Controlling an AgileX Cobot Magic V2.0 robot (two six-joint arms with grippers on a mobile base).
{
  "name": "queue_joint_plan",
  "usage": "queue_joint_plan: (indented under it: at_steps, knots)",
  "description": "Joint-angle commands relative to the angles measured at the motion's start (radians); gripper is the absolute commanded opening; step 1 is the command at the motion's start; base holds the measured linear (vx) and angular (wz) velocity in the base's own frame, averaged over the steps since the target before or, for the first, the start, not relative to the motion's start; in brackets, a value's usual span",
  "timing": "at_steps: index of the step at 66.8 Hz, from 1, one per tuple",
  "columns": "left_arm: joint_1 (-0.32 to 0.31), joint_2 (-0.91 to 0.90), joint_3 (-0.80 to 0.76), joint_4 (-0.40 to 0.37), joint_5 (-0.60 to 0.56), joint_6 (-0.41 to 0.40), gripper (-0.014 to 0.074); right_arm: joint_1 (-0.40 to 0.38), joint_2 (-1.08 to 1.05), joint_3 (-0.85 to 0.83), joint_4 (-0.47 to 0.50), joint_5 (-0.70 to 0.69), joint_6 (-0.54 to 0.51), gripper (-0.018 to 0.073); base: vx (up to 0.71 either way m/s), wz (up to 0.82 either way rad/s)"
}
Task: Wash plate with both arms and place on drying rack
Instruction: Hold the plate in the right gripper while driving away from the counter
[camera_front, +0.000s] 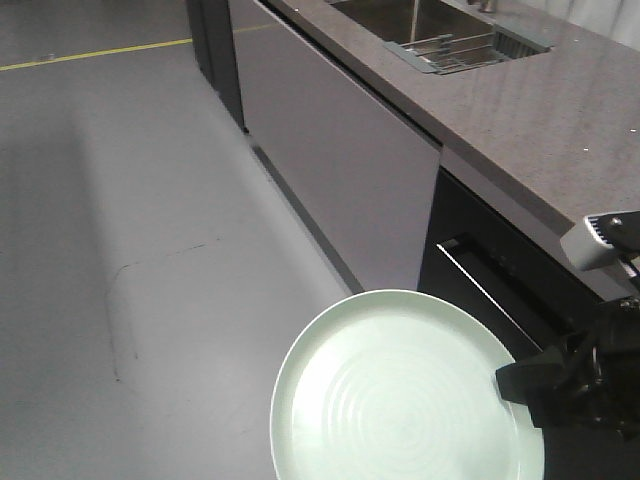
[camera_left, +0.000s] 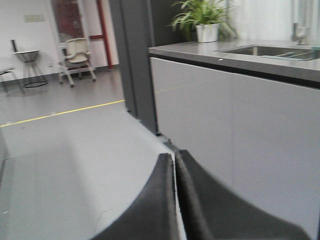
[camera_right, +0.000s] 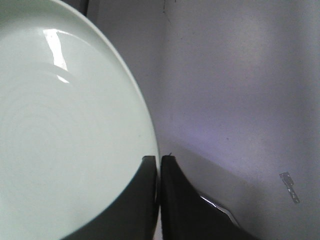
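R gripper (camera_right: 160, 165) sits nearest, at the bottom of its wrist view. Both black fingers are clamped on the rim of the plate (camera_right: 60, 130), one over the top face and the other under it. The bite is shallow, on the edge only. The rest of the plate hangs out to the gripper's L with no support, mostly over bare floor (camera_front: 120, 200).

Handling, as I judge it:
- **Material:** stiff, no flex. Could be glazed ceramic or hard plastic, can't tell which.
- **Surface:** glossy w/ bright highlights, so slick, and prob. worse once wet.
- **Risk:** a one-sided edge pinch puts leverage on the fingers. A quick swing could let the plate pivot or slip, and a drop here would likely chip or break it.
- **Better hold:** pinch the rim on opposite sides, one arm each, or bite deeper past the raised rim.

L gripper (camera_left: 174, 160) has its fingers pressed together w/ nothing btw them. It points toward the cabinet front (camera_left: 235, 140), and the plate is not in its view.

Further out, ahead and R of the R gripper, is the countertop (camera_front: 540, 110). It holds the sink basin (camera_front: 380, 20), and the drying rack (camera_front: 455, 50) sits at the basin's near end, well apart from the plate. Washing looks not yet started.
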Motion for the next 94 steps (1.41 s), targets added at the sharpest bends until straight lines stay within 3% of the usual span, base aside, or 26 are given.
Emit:
queue_joint_plan:
  at_steps: [1,94]
  knots:
    - [-0.005,-0.014,-0.025,-0.002,-0.074,-0.002,-0.0006,-0.002,-0.012,-0.026,0.041,-0.028,-0.011,-0.0004,0.00,0.49]
    - [-0.005,-0.014,-0.025,-0.002,-0.074,-0.002,-0.0006,-0.002,-0.012,-0.026,0.041,-0.018,-0.011,-0.0004,0.13,0.26]
